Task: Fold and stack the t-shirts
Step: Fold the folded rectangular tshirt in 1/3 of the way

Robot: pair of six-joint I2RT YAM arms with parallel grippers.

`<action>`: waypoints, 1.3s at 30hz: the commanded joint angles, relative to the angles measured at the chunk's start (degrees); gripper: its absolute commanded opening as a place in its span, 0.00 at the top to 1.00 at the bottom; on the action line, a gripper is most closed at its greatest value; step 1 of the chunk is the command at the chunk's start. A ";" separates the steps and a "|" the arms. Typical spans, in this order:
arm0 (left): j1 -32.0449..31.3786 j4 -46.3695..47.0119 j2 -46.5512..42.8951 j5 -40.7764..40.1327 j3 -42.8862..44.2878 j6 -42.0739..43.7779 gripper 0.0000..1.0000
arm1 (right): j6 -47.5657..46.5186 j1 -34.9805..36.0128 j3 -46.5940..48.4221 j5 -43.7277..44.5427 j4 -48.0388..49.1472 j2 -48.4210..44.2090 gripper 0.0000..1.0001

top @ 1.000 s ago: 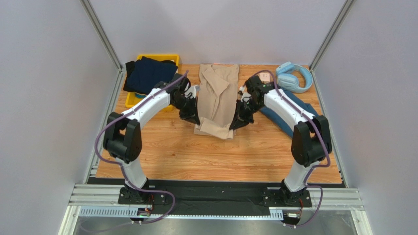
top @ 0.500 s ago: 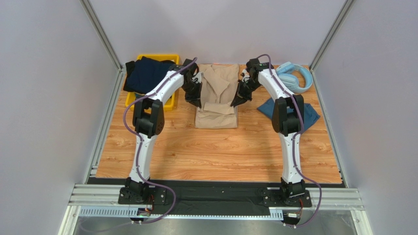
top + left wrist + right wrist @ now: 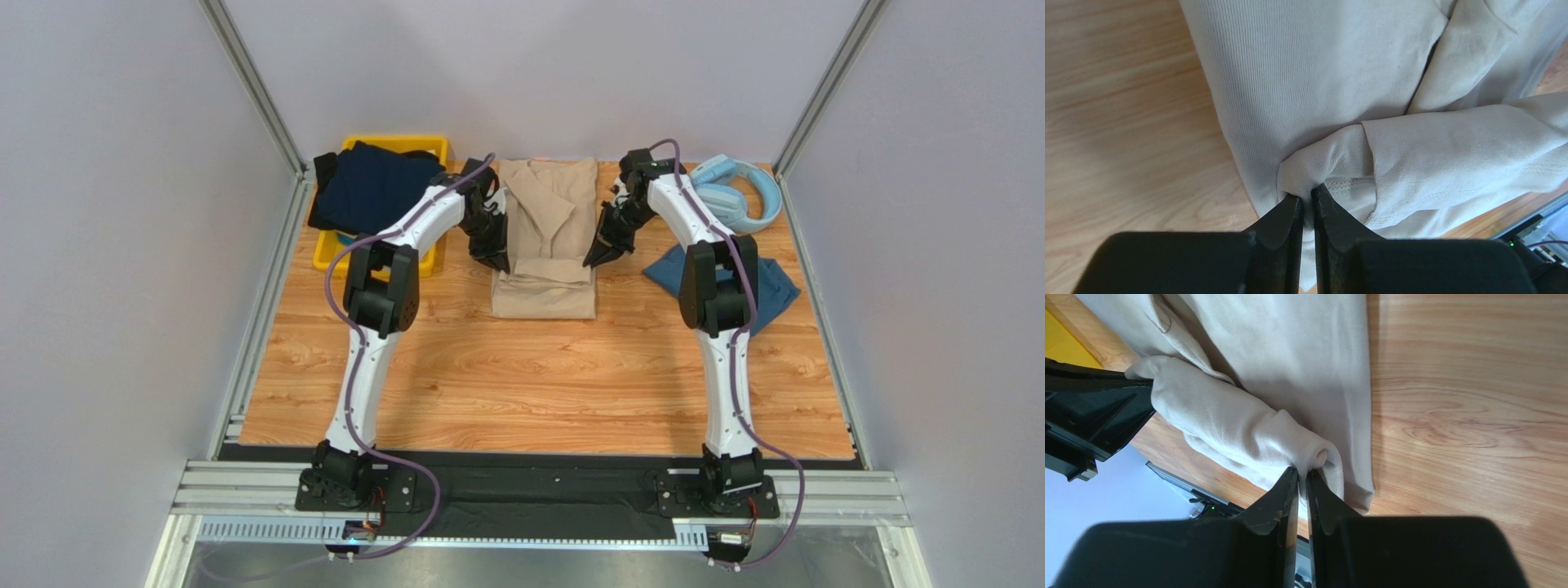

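Note:
The beige t-shirt [image 3: 546, 233] lies as a narrow folded strip at the back middle of the table. Its near hem is doubled back over the body. My left gripper [image 3: 497, 260] is shut on the hem's left corner [image 3: 1324, 168]. My right gripper [image 3: 597, 257] is shut on the hem's right corner [image 3: 1303, 450]. Both hold the fold a little above the shirt. The teal-blue t-shirt [image 3: 767, 284] lies folded at the right, partly hidden by my right arm. The dark navy t-shirt [image 3: 368, 184] lies heaped on the yellow bin [image 3: 432, 147] at the back left.
Light-blue headphones [image 3: 736, 190] lie at the back right corner. Bare wood table [image 3: 540, 380] stretches in front of the beige shirt. Metal frame posts stand at both back corners.
Both grippers have carried the beige shirt's near hem away from me, toward the back, folding it over the body. Both arms stretched out further.

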 commanded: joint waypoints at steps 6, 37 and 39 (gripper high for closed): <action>0.41 3.61 -3.98 -9.12 3.10 -2.01 0.75 | 5.40 -2.56 2.45 1.75 5.31 0.33 0.74; -6.62 15.56 -19.02 -4.48 -29.41 -1.74 0.80 | -2.68 9.39 -23.39 2.88 8.82 -12.60 0.74; -6.62 15.74 -18.76 -4.92 -29.86 -1.13 0.80 | -2.77 9.56 -23.04 4.73 9.44 -11.02 0.75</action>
